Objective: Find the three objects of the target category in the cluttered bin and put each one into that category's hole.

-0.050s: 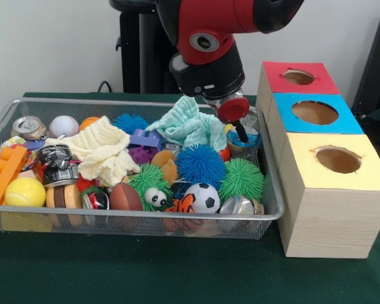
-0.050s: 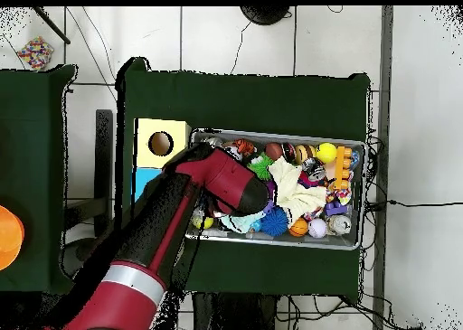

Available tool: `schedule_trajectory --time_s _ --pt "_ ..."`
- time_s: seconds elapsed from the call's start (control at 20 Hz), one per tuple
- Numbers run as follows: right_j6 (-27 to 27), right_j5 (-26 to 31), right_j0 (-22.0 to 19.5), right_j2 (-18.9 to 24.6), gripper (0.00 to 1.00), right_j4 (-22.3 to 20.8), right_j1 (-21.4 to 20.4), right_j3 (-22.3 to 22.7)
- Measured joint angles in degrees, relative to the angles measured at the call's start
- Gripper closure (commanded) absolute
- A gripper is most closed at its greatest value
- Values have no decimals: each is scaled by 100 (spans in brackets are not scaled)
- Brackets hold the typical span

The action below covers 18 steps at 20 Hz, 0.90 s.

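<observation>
Front view: gripper [image 1: 240, 133] low at bin's [image 1: 114, 218] right end beside boxes [image 1: 329, 164], fingers' state unclear; holes show empty, bin full; sorting apparently barely begun.

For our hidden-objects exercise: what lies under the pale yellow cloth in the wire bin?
The pale yellow cloth drapes over clutter in the wire bin. A crushed can shows at its left edge and a purple block at its right. Whatever sits directly beneath is covered.

Robot lab, tiled floor [image 2: 235, 37] (loose cables [image 2: 90, 46])
</observation>
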Motion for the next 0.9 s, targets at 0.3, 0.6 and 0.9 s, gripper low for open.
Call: schedule_trajectory --time_s 0.3,0.6,0.9 --pt "0 0 -2 -3 0 -3 136 -2" --pt "0 0 -2 -4 0 -3 141 -7" --pt "0 -1 -18 -3 0 -2 142 -7"
